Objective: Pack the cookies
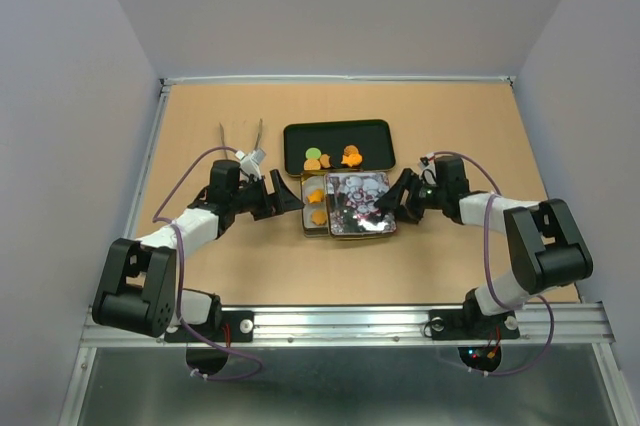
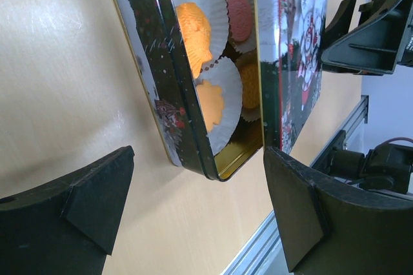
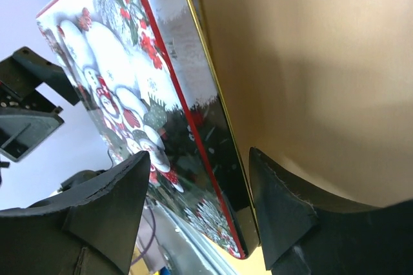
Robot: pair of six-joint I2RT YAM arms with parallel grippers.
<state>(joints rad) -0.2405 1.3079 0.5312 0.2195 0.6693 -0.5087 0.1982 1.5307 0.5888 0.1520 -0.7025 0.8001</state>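
Note:
A Christmas tin (image 1: 308, 208) stands mid-table, and its snowman lid (image 1: 358, 203) covers all but the left column. Two orange cookies (image 1: 317, 206) in white paper cups show there. More cookies, mostly orange with one green (image 1: 327, 163), lie on a black tray (image 1: 337, 130) behind. In the left wrist view the tin (image 2: 164, 88) holds orange cookies (image 2: 193, 26) and a pink one (image 2: 240, 15) under the lid (image 2: 284, 62). My left gripper (image 1: 288, 200) (image 2: 197, 207) is open, just left of the tin. My right gripper (image 1: 385, 204) (image 3: 200, 204) is open, with the lid's edge (image 3: 213, 139) between its fingers.
Metal tongs (image 1: 241, 139) lie on the table behind the left arm. The table's metal rail (image 1: 350, 321) runs along the near edge. Grey walls enclose the left, right and back sides.

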